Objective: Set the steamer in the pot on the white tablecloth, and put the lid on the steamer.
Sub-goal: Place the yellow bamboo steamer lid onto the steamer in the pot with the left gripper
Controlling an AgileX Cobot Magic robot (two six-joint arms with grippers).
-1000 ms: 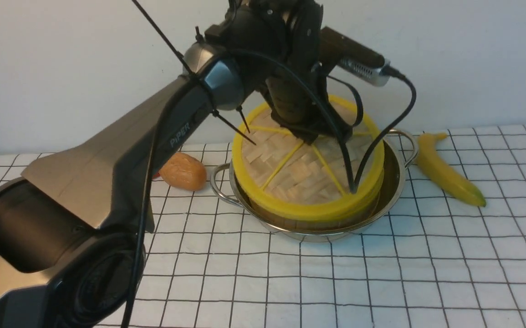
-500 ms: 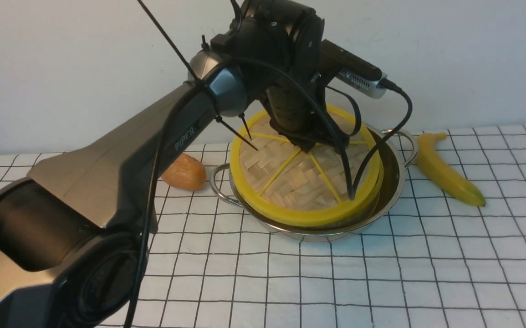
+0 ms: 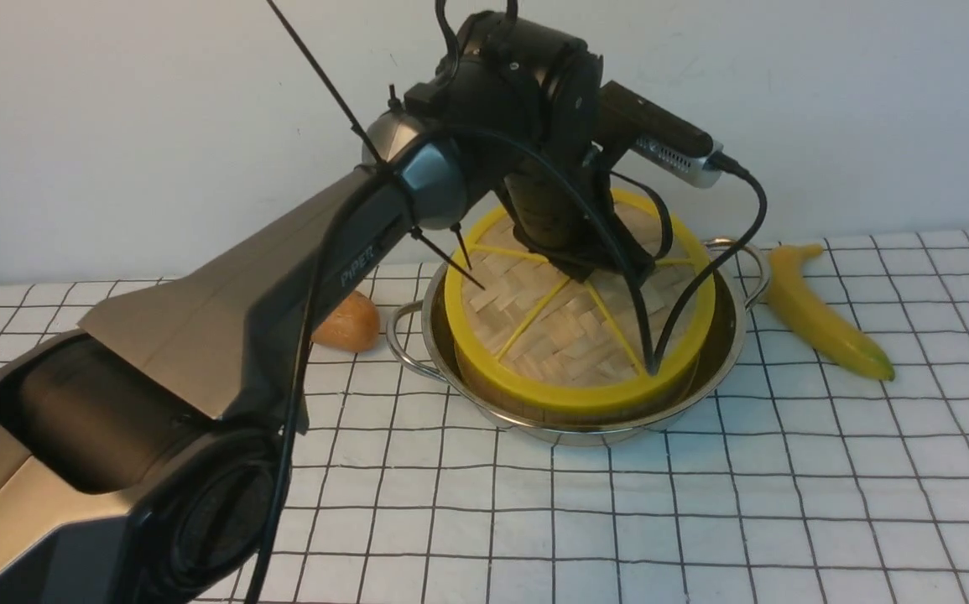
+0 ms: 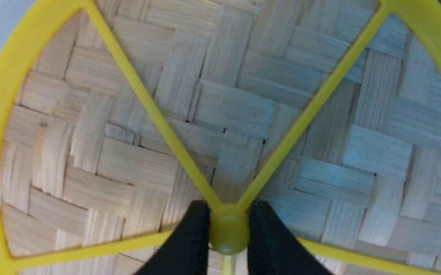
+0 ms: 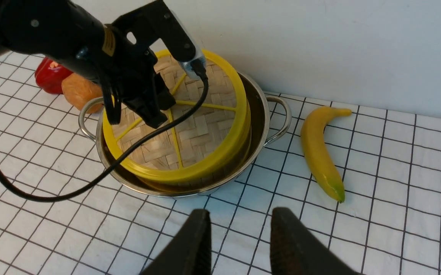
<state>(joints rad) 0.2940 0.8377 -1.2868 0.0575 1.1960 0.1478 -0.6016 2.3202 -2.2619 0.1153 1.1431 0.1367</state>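
On the white tablecloth stands the shiny pot. Inside it is the steamer, of which only a dark brown strip of wall shows. The woven lid with its yellow rim and spokes covers the steamer's top. My left gripper is shut on the lid's yellow hub, reaching down from above the pot. In the right wrist view my right gripper hangs open over the cloth in front of the pot, with nothing between its fingers. It is out of the front view.
A banana lies on the cloth right of the pot. An orange-brown lump and a red pepper sit to the pot's left. The left arm's cable loops over the lid. A white wall stands close behind.
My left gripper has lowered the lid and shifted it slightly right. The gap between the lid's rim and the steamer's rim has closed. The right gripper's state is unchanged.
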